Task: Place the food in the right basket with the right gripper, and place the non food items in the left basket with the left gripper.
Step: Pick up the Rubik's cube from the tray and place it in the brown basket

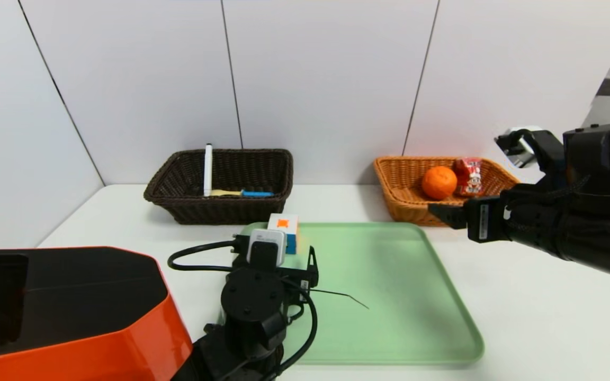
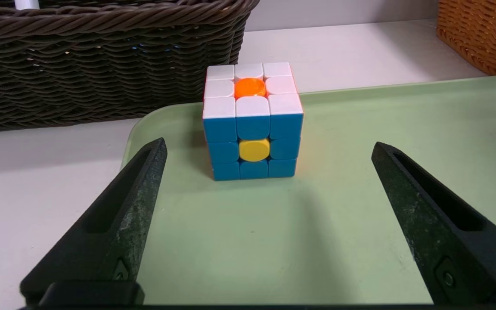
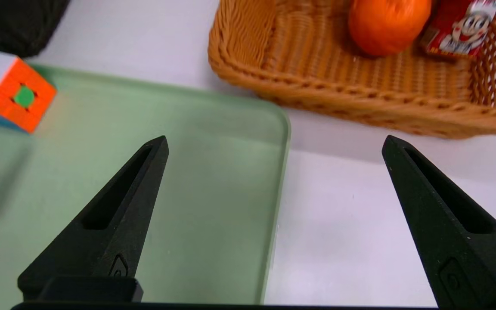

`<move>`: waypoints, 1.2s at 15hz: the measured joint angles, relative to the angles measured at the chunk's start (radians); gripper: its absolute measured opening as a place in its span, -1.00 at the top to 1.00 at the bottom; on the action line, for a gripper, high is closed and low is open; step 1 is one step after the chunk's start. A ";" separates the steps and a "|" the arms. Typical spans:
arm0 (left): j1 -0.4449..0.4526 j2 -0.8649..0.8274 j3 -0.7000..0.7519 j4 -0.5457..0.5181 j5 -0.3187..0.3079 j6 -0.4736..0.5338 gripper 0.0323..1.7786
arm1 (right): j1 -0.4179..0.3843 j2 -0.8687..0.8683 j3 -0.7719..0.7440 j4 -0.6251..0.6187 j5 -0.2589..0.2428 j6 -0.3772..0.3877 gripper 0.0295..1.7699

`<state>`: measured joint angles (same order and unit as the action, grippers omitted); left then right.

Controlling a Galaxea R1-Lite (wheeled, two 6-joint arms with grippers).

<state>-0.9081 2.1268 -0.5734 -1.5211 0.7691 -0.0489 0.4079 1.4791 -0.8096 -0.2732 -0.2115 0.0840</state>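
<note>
Cube (image 2: 253, 125) is sitting on the green tray (image 1: 374, 296), up in the corner by the dark brown basket (image 1: 225, 209), white side up with an orange center, blue face turned toward the left gripper (image 2: 269, 148). That gripper is hovering over the tray, fully released, its two fingers spread wide and the cube showing between them in its wrist view, nothing touching it.

Over in the dark basket, a white marker (image 1: 208, 169) is leaning upright against the far side, black tip poking above the back rim, and a yellow spoon with a blue handle (image 1: 256, 194) is lying next to it.

Meanwhile the orange wicker basket (image 1: 411, 212) is holding the food: a round orange (image 1: 439, 182) and, right beside it, a little red drink carton (image 1: 469, 177) with a cartoon face on it. Right gripper (image 3: 276, 142) is hanging just in front of that basket, above the tray's edge and the white counter (image 1: 538, 317), also released, fingers wide apart and holding nothing.
</note>
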 joint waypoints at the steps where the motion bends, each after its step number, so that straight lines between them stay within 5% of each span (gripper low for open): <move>1: 0.003 0.009 -0.017 0.000 -0.001 0.001 -0.90 | -0.002 0.000 0.000 -0.020 0.000 0.000 -0.93; 18: 0.086 0.124 -0.127 0.000 -0.001 -0.023 -0.90 | -0.008 -0.021 0.008 -0.023 0.003 -0.011 -0.93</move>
<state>-0.8226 2.2504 -0.7009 -1.5211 0.7677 -0.0721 0.3998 1.4577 -0.8019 -0.2962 -0.2087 0.0730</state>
